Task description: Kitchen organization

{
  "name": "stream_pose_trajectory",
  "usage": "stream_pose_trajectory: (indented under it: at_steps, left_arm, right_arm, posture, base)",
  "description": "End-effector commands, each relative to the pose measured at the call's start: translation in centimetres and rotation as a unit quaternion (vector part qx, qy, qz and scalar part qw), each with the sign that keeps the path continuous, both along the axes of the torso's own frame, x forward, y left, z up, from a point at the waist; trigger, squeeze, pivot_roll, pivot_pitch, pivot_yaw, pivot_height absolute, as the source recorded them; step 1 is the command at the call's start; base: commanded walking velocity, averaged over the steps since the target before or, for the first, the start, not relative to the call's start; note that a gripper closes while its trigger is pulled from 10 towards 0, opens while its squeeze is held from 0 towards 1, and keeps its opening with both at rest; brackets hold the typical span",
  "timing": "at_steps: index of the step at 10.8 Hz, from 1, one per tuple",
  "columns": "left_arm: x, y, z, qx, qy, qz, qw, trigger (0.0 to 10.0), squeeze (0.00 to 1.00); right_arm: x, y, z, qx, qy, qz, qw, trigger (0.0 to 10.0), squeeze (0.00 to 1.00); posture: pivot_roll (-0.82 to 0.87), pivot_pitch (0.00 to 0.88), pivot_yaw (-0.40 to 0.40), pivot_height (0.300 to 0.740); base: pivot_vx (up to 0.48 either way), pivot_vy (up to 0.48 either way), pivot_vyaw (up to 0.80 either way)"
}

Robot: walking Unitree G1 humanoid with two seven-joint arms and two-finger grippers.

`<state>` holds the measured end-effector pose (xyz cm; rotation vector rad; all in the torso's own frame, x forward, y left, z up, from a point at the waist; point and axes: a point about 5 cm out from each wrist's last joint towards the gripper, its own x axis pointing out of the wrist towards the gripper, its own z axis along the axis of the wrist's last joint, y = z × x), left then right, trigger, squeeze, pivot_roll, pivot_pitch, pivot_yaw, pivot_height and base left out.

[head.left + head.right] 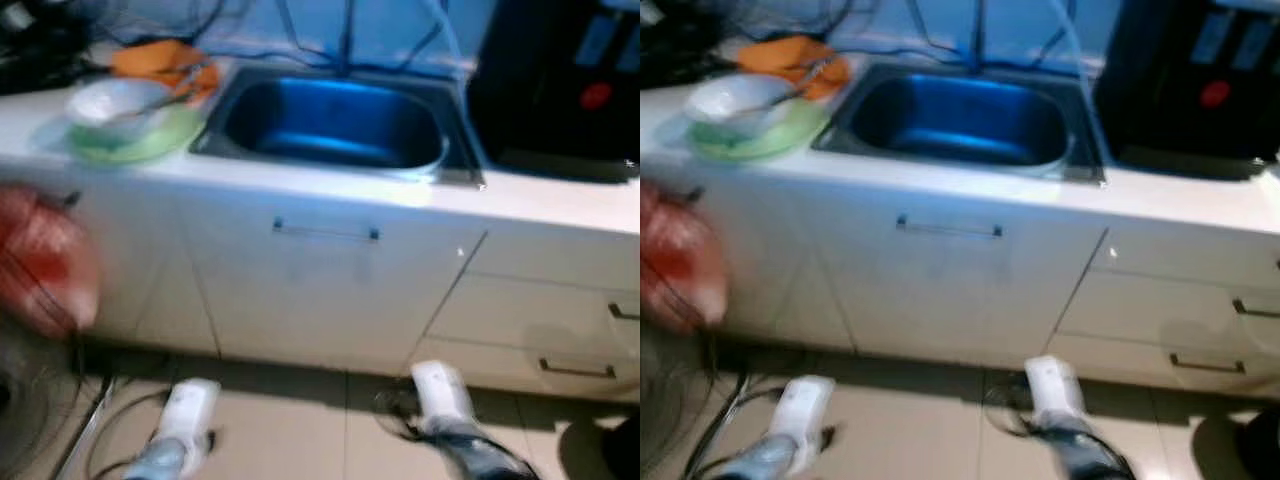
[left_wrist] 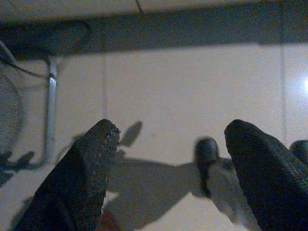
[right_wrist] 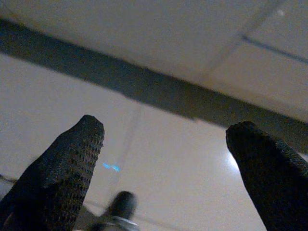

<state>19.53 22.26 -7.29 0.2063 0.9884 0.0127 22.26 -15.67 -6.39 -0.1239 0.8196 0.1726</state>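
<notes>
A steel sink [image 1: 335,122] is set into the white counter [image 1: 300,185] ahead of me. Left of it, a white bowl [image 1: 112,100] sits on a green plate [image 1: 150,143], with an orange object [image 1: 165,60] behind them. My left gripper [image 2: 171,139] hangs low over the tiled floor, open with nothing between its fingers. My right gripper [image 3: 168,127] also hangs open and holding nothing, facing the floor and the base of the cabinets. The picture is blurred.
A black appliance [image 1: 560,85] stands on the counter right of the sink. White cabinet doors and drawers [image 1: 560,330] run below. A blurred red object [image 1: 40,260] and a fan grille [image 1: 30,400] with cables are at the left. My white grippers hang above beige tiles.
</notes>
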Motion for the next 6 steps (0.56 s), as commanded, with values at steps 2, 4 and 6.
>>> stream_pose_trajectory:
  at_steps: [2, 4, 6]
  left_arm:
    - [0.8, -1.3, 0.2, -0.018, -0.034, -0.006, 0.999, 10.0, 0.0]
    - [1.1, -1.5, 0.6, -0.048, -0.086, 0.028, 0.995, 10.0, 0.0]
    - [1.5, -1.6, 1.0, -0.048, -0.117, 0.02, 0.992, 10.0, 0.0]
  right_arm:
    - [0.1, -1.6, 0.3, 0.013, -0.012, -0.031, 0.999, 10.0, 0.0]
    - [2.1, -2.0, 2.0, 0.053, -0.075, -0.048, 0.995, 10.0, 0.0]
    - [3.2, -2.2, 3.1, 0.064, -0.118, -0.043, 0.99, 10.0, 0.0]
  posture:
    - [0.1, 0.0, -0.026, 0.74]
    - [0.11, 0.004, -0.031, 0.74]
    - [0.11, 0.001, -0.033, 0.74]
  base:
    - [0.0, 0.0, 0.0]
    - [0.0, 0.0, 0.0]
    - [0.0, 0.0, 0.0]
